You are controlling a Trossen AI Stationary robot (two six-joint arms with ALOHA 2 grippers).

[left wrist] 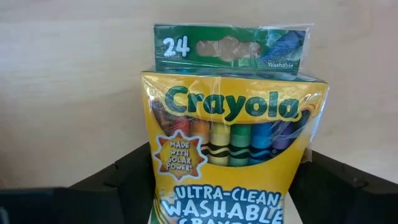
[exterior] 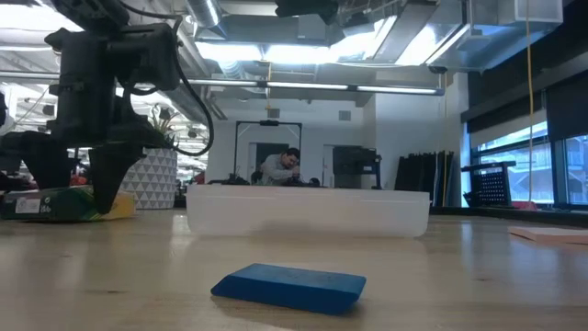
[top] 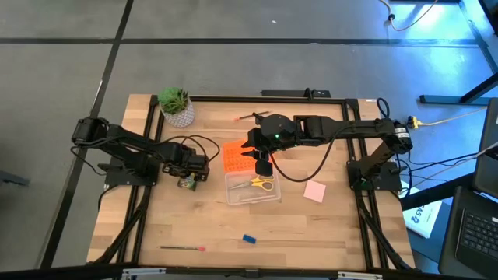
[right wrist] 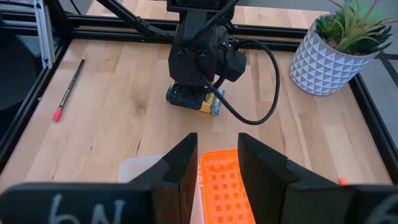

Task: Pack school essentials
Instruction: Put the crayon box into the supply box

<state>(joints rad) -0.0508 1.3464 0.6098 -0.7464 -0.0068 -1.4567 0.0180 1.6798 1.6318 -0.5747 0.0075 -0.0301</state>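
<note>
The yellow-green crayon box (left wrist: 230, 124) lies flat on the table left of centre (top: 187, 183). My left gripper (top: 189, 173) stands over it, pointing down, shut on it; it also shows in the low view (exterior: 106, 184). My right gripper (right wrist: 217, 158) is open and hovers above the orange lid (right wrist: 221, 186), which lies beside the clear box (top: 253, 188). The yellow-handled scissors (top: 262, 183) lie inside that box. The pink pad (top: 314, 191), the blue block (top: 249, 239) and a pencil (top: 183, 248) lie on the table. My left gripper has the crayon box between its two fingers, one on each long side (left wrist: 149, 186), near the box's lower end. The fingers come from above, pointing down, and lie across the box. The box rests flat on the table, label up.
A potted green plant (top: 177, 106) stands at the far left. A black pencil with an orange-red tip (top: 241, 118) lies near the far edge. The blue block (exterior: 289, 285) is close to the near edge. Bare wood lies between the clear box and the near edge.
</note>
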